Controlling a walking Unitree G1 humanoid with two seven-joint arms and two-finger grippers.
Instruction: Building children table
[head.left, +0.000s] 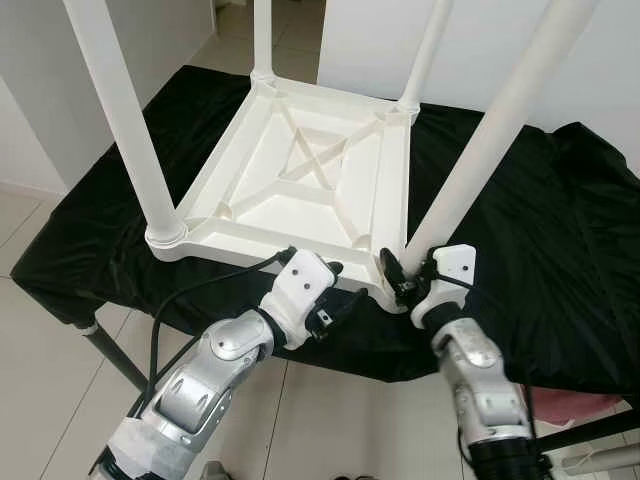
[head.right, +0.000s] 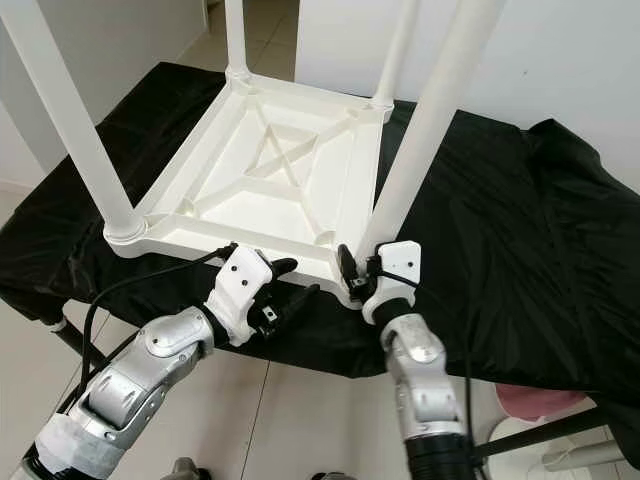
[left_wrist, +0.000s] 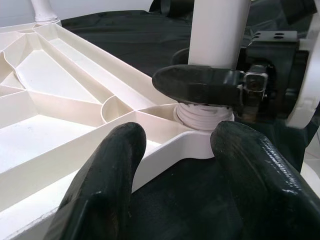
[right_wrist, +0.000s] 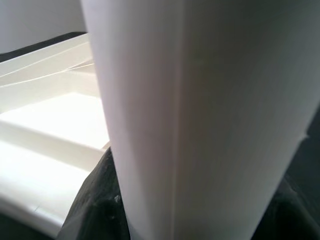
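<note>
I have one white plastic children's table top (head.left: 300, 185) lying upside down on a black cloth (head.left: 530, 230) that covers a work table, ribbed underside facing up with a cross brace in the middle. I count four white legs (head.left: 120, 110) standing up from its four corner sockets.

My right gripper (head.left: 403, 275) is clamped around the near-right leg (head.left: 500, 120) just above its socket, one black finger on each side of the tube. In the right wrist view the leg (right_wrist: 200, 120) is pressed close against the camera, with the black cloth (right_wrist: 92, 212) below and the table top's rim (right_wrist: 45, 165) off to one side.

My left gripper (head.left: 335, 290) sits just beside the right one, at the near edge of the table top. Its two fingers (left_wrist: 107, 185) are spread apart, holding nothing, with the rim of the top between them in the left wrist view. Straight ahead of those fingers is the threaded base of the near-right leg (left_wrist: 205, 112) in its socket, and one finger of the right gripper (left_wrist: 200, 85) lies across it.

Below the cloth I see one dark metal table leg (head.left: 110, 355) on a tiled floor (head.left: 40, 400).
</note>
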